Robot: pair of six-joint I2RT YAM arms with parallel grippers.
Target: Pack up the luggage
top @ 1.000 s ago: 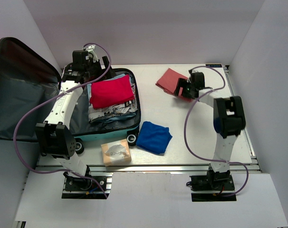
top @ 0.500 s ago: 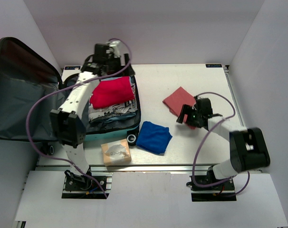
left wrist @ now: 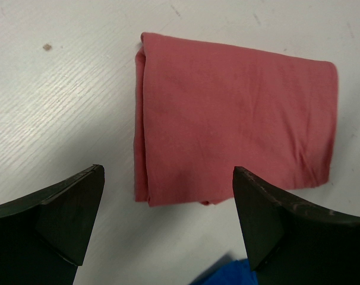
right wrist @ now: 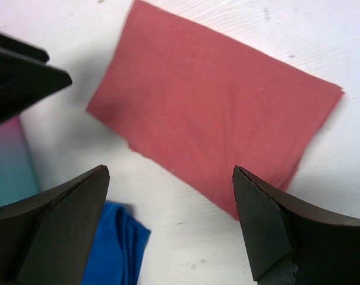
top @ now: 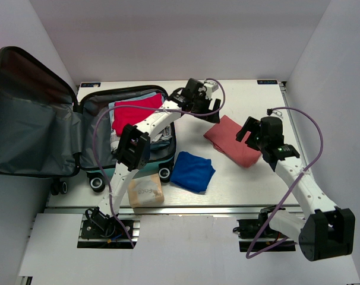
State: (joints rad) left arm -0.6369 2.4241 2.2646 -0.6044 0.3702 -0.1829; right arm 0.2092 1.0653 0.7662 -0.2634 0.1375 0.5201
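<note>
Nothing reads clearly (the tan packet (top: pixel 145 191) shows only blur).

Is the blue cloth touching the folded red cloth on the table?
Apart. The top external view shows bare white table between the blue cloth and the folded red cloth; the right wrist view shows the same gap.

The left arm (top: pixel 145 126) and right arm (top: pixel 303 184) share one build: white tubular links joined by blocky black joint housings. A thin purple cable (top: pixel 94 145) loops along the left one, and a second cable (top: pixel 320 145) along the right. Black bases (top: pixel 106 228) sit at 7 and 5 o'clock in the top view. The left pincer (left wrist: pixel 168 178) and right pincer (right wrist: pixel 171 172) have matte black, wedge-shaped fingers (left wrist: pixel 67 219) with plain dark edges.
</note>
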